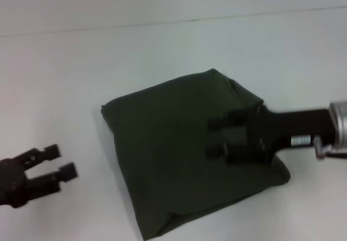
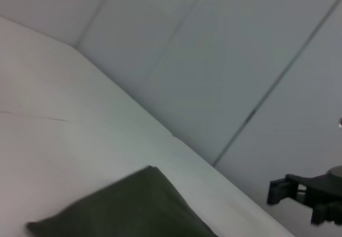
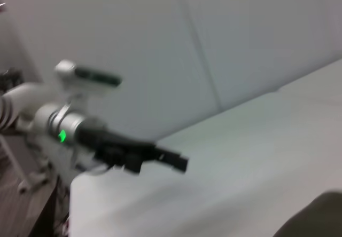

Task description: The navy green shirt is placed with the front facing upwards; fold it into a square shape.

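The right gripper (image 1: 216, 137) reaches in from the right edge of the head view and hangs over the right half of the navy green shirt (image 1: 173, 143). Its two dark fingers (image 1: 219, 124) point toward the middle of the frame and stand apart with a clear gap between them, released, with no cloth caught in the gap. Whether the fingertips touch the fabric cannot be told. Behind them the black wrist runs back to a silver collar at the right edge of the frame.

The shirt lies under that gripper in the centre and lower centre of the head view, on the white table (image 1: 65, 78). It is folded into a compact, roughly square packet, set at a tilt so that one corner points toward the upper middle of the frame and another toward the bottom edge. Only plain dark olive cloth shows on top. The left wrist view catches one corner of it (image 2: 139, 205) at the bottom of that frame, and the right wrist view shows a dark edge (image 3: 320, 218) in its lower right corner.

The left gripper (image 1: 66, 161) sits at the lower left of the head view, well apart from the shirt, its fingers spread and empty above the bare table. It shows again (image 3: 179, 161) in the right wrist view, left of centre.
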Robot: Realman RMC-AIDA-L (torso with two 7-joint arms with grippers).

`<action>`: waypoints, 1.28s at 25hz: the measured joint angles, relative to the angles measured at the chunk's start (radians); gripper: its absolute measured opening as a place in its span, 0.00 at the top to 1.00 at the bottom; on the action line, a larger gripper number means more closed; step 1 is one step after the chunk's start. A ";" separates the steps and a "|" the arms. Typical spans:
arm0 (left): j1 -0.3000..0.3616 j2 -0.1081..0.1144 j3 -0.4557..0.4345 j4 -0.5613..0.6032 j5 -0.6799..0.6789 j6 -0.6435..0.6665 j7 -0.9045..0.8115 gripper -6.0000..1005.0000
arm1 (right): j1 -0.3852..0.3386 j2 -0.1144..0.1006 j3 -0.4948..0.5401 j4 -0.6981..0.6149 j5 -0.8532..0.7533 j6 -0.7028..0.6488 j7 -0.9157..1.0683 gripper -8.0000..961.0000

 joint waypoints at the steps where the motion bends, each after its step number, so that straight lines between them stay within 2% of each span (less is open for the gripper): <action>1: 0.001 -0.003 0.015 -0.012 0.000 0.001 0.025 0.06 | -0.009 0.002 -0.017 0.020 -0.002 0.002 -0.035 0.35; 4: 0.001 -0.010 0.041 -0.072 0.000 0.003 0.110 0.07 | -0.019 0.000 -0.047 0.116 -0.007 0.032 -0.129 0.23; 7: 0.001 -0.016 0.040 -0.134 -0.008 0.000 0.211 0.07 | -0.030 -0.006 -0.031 0.176 -0.009 0.043 -0.195 0.25; 15: 0.008 -0.017 0.033 -0.201 -0.018 -0.018 0.393 0.07 | -0.065 -0.010 0.048 0.185 -0.009 0.040 -0.264 0.31; 21: 0.036 -0.020 0.031 -0.220 0.018 -0.006 0.532 0.07 | -0.067 -0.010 0.052 0.188 -0.007 0.033 -0.285 0.25; 32: 0.036 -0.018 0.026 -0.253 0.023 -0.020 0.553 0.07 | -0.053 -0.005 -0.033 0.195 -0.009 0.026 -0.364 0.25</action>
